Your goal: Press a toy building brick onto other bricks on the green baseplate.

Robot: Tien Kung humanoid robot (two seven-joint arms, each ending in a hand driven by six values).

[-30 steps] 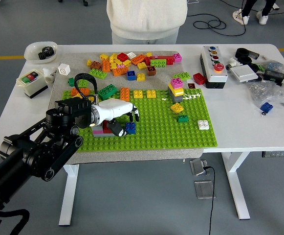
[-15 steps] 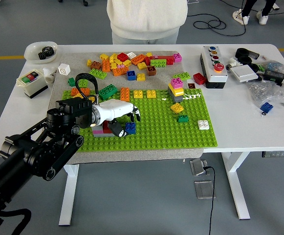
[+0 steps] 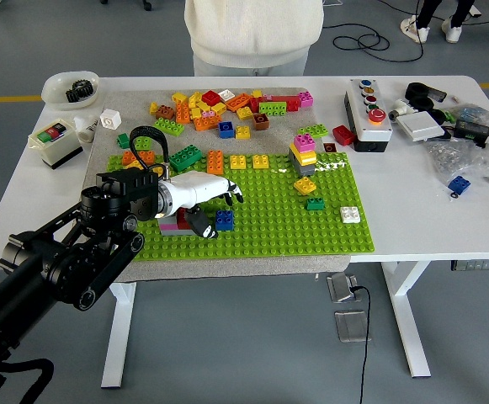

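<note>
Lab: control box (image 3: pixel 368 114), floor cables (image 3: pixel 358 35).

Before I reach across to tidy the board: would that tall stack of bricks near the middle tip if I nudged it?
Probably. The brick tower stands several bricks high on a narrow base, so a push near its pink top would likely lean or split it. Its foot seems pressed onto the green baseplate, so it should not slide. The bricks look like rigid plastic, and light.

My left hand (image 3: pixel 202 195) hovers over the green baseplate (image 3: pixel 269 223) on the table (image 3: pixel 412 210), fingers (image 3: pixel 232 194) spread above a blue brick (image 3: pixel 225 220) beside a low red-and-pink stack (image 3: pixel 177 222).
</note>
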